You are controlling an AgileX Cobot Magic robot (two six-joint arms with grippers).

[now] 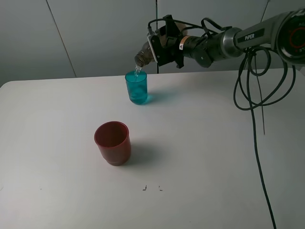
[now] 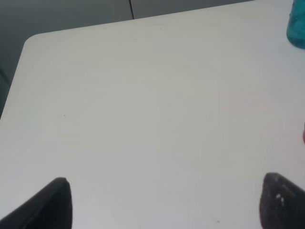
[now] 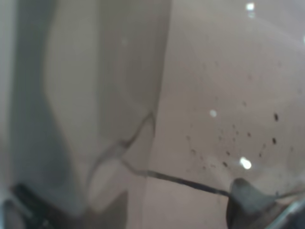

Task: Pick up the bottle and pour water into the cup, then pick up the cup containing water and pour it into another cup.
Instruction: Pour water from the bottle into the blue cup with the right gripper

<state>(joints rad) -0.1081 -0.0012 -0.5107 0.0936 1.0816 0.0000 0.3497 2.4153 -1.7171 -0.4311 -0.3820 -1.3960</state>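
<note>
My right gripper is shut on the smoky grey-brown bottle. It holds the bottle tilted, neck down, over the teal cup, and a thin stream of water falls into the cup. The teal cup stands upright at the back of the table and holds water. The wide red cup stands upright nearer the front, left of the middle. The bottle's wall fills the right wrist view. My left gripper is open and empty over bare table. An edge of the teal cup shows in the left wrist view.
The white table has a rounded back left corner. Black cables hang from the right arm down over the table's right side. Two small marks lie near the front edge.
</note>
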